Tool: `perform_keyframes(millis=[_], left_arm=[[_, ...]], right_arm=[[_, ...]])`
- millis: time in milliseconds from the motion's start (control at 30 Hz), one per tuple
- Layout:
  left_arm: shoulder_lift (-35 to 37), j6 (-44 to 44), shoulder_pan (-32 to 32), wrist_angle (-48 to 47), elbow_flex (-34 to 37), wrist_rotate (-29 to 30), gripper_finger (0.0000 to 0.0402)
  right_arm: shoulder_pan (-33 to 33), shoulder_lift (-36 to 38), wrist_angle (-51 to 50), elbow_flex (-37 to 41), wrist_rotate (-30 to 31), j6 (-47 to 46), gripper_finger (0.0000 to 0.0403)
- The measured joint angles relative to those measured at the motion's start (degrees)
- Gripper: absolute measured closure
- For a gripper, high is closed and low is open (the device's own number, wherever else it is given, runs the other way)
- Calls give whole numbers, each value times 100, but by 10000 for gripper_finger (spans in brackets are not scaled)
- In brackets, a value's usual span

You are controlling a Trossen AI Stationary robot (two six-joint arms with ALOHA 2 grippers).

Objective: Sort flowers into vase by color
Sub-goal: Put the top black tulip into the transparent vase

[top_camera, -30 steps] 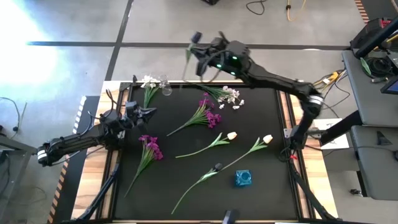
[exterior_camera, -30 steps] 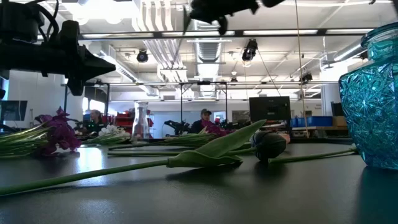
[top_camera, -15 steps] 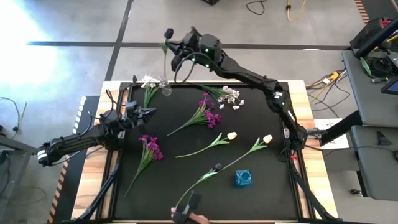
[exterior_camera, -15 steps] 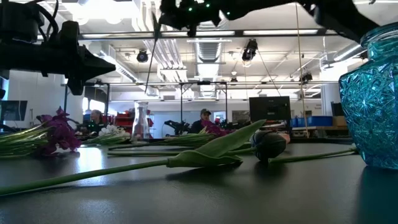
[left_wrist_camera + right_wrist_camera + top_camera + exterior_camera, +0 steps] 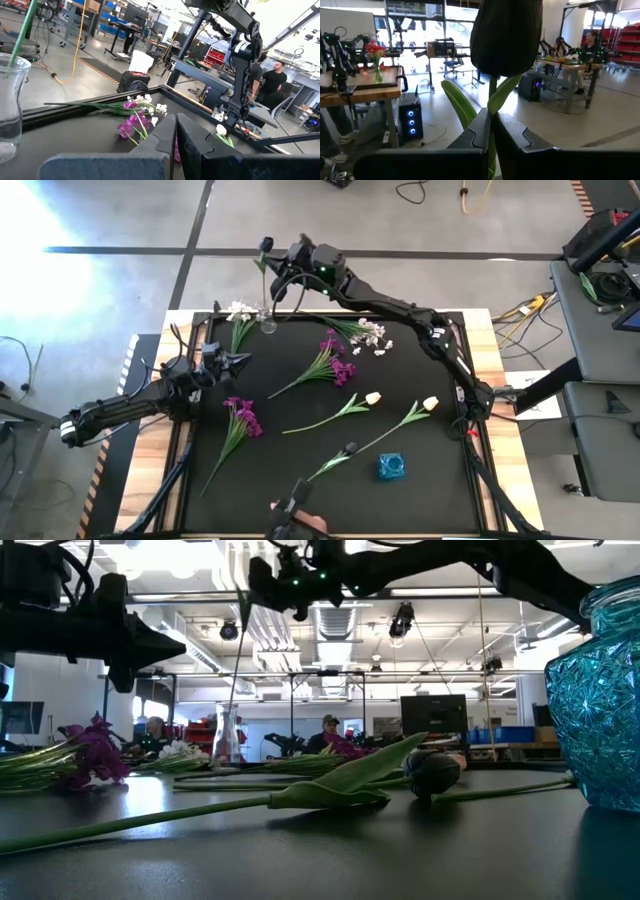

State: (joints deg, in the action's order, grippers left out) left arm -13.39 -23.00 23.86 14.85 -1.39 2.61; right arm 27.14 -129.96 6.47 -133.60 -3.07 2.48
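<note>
My right gripper [image 5: 281,270] is high over the table's far left corner, shut on a long green-stemmed flower with a dark bud [image 5: 265,245]. The flower's stem [image 5: 238,660] hangs down to the clear glass vase [image 5: 267,321], which also shows in the left wrist view [image 5: 9,107]. My left gripper [image 5: 241,361] is shut and empty, well above the table's left side. White blossom clusters [image 5: 240,310], magenta sprays [image 5: 336,366], cream tulips [image 5: 372,397] and another dark-budded flower [image 5: 348,448] lie on the black mat. My right gripper pinches the flower's green stem [image 5: 492,102] between its two fingers, just below the dark bud [image 5: 506,35] and the leaves. The fingers are about level, come from the table's right and lie across the stem. The flower hangs upright, bud up, clear of the table, its lower stem [image 5: 22,30] at the clear vase's mouth.
A blue glass vase [image 5: 391,468] stands near the mat's near right part and fills the low view's right edge [image 5: 600,690]. A second magenta spray [image 5: 243,416] lies at the left. A person's hand with a dark object [image 5: 292,518] is at the table's near edge.
My right gripper has carried the dark-budded flower toward the table's left along its far edge. The stem now hangs upright over the clear vase. A person's hand with a dark object has come in at the near edge.
</note>
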Motion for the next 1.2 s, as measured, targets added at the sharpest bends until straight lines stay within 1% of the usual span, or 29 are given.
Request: perform_keyframes(millis=[600,700,933,1000,1067,1200], left_arm=[[-10,68,0,-42,0,0,402],[-11,142,0,-42,0,6,402],[-13,151,0,-43,0,141,402],[-13,152,0,-42,0,142,402],[-13,204,0,-42,0,142,402],[-13,302,0,-32,0,142,402]], right_arm=[[1,-582,-185,-2,9,-103,390],[0,-632,-325,0,11,-243,390],[-10,-664,-318,0,5,-256,389],[-11,-664,-323,-1,4,-257,382],[-11,-664,-339,-12,4,-309,367],[-11,-664,-428,-26,-8,-580,321]])
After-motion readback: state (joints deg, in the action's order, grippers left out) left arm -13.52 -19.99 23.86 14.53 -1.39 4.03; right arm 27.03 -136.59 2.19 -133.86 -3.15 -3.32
